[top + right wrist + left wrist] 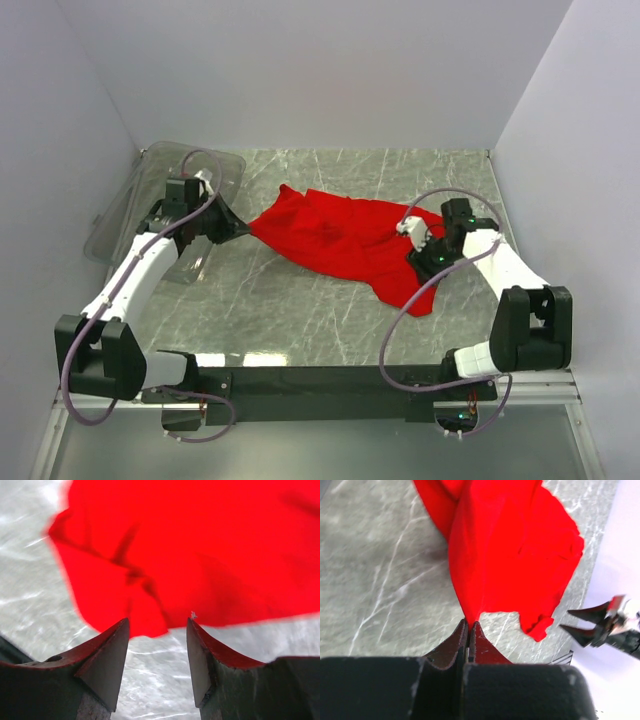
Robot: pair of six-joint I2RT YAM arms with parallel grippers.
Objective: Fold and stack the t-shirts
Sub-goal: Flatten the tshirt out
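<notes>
1. Top external view: the red t-shirt (345, 245) lies rumpled across the middle of the table (300, 310), stretched from left of centre to the right side, with one lobe trailing toward the near edge. No flat panel, straight edge or neat fold line shows.
2. Left wrist view: the left gripper (469, 630) has its jaws closed on a corner of the cloth, and the fabric draws to a point between them.
3. Right wrist view: the right gripper (157, 630) holds nothing. Its jaws stand moderately apart just short of the shirt's blurred near edge, with bare table between the tips.
4. Clear plastic bin (130, 215) sits at the far left, behind the left arm. I cannot tell whether anything is in it.
5. Progress, as a judgement: early. One corner is held, but the garment is neither spread nor folded, and no stack exists.
6. What is left: a second hold on the right side, pulling the shirt out flat, making the folds, then placing it. Only this one shirt is visible.
</notes>
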